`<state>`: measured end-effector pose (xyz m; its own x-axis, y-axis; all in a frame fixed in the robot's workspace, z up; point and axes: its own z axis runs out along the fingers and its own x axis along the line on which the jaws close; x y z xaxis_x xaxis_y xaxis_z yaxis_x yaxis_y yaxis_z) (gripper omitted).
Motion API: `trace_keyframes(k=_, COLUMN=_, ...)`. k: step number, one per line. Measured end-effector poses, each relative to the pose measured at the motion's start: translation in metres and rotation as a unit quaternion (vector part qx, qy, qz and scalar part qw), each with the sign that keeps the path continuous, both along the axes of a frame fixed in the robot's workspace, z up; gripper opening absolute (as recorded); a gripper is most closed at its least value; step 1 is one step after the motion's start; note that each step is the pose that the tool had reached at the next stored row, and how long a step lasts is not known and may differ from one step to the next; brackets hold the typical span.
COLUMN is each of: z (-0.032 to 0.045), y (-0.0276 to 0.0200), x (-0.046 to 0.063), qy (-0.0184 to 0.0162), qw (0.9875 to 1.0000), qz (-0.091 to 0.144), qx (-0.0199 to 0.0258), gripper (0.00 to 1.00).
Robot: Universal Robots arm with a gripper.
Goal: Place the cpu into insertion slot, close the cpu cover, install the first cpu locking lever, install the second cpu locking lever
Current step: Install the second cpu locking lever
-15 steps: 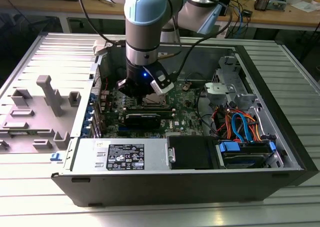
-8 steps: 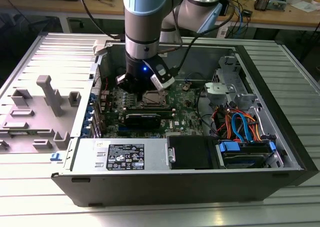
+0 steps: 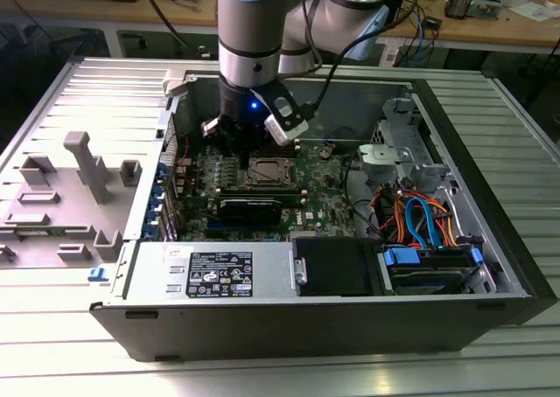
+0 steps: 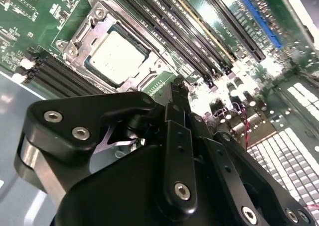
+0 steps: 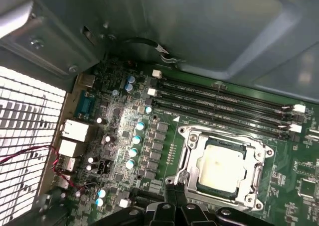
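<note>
Near first: gripper [image 4: 180,89] fingers look pressed together w/ nothing between them, tips hovering just off a corner of the socket, over the motherboard [image 5: 124,136] (in the first wrist view the tips come in beside the socket frame's edge).

Next out: cpu [image 4: 117,59] sits flat in the insertion slot [image 4: 75,37], dull silver top showing through the cut-out centre of the cpu cover [image 5: 249,149]. Cover appears folded down over the chip, so placing and cover-closing look done. Gripper is nearest the frame edge where a lever would run, judging from both wrist views.

Further: long memory slots [image 5: 224,99] run just beside the socket; beyond, the case wall [image 5: 224,32]. In the exterior view the arm [image 3: 249,30] reaches down into the open PC case [image 3: 490,266], graphics card [image 3: 249,206] near the socket.

Risks: if the tips push off-line they could skid onto the small caps beside the socket or bend a thin lever; if the cover isn't fully seated, forcing a lever could stress chip or pins.

Hard to make out: whether either lever is latched; the levers are thin and blend w/ the frame. Gripper body hides the board directly beneath it.
</note>
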<state>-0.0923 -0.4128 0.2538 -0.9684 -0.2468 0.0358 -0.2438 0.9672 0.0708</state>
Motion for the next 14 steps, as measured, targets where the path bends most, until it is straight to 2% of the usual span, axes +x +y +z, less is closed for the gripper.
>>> trace_keyframes(k=3, z=0.0017, y=0.0005, x=0.004, qy=0.0, qw=0.9999, qz=-0.001, qx=-0.0152, gripper=0.11)
trace_keyframes(k=5, z=0.0017, y=0.001, x=0.007, qy=0.0001, qw=0.9998, qz=-0.003, qx=-0.0221, gripper=0.11)
trace_keyframes(k=9, z=0.0017, y=0.0012, x=0.011, qy=0.0001, qw=0.9998, qz=-0.004, qx=-0.0217, gripper=0.11)
trace_keyframes(k=14, z=0.0014, y=0.0019, x=0.018, qy=0.0001, qw=0.9999, qz=-0.004, qx=-0.0146, gripper=0.11)
